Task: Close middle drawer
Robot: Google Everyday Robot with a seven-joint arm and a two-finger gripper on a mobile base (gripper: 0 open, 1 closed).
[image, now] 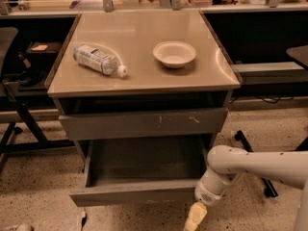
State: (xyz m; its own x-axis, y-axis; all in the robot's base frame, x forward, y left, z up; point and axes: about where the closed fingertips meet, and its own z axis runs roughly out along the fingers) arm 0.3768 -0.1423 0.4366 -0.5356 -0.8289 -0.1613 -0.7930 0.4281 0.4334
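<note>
The middle drawer (pixel 139 192) is the wide, shallow grey box drawer low on the cabinet. It stands pulled out, with its bare grey inside (pixel 144 160) showing. Its plain flat front faces me. My gripper (pixel 195 219) hangs just in front of and below the right end of that front, pointing down at the floor. The white arm (pixel 250 165) reaches in from the right, and its wrist is at the drawer's right front corner. Above it, the grey drawer front with pale orange scratches (pixel 144 123) is closed.
On the cabinet top (pixel 144 76) lie a plastic bottle (pixel 98 59) on its side and a white bowl (pixel 174 53). A black chair base (pixel 14 129) stands to the left and dark frame legs (pixel 255 162) to the right. The floor is speckled.
</note>
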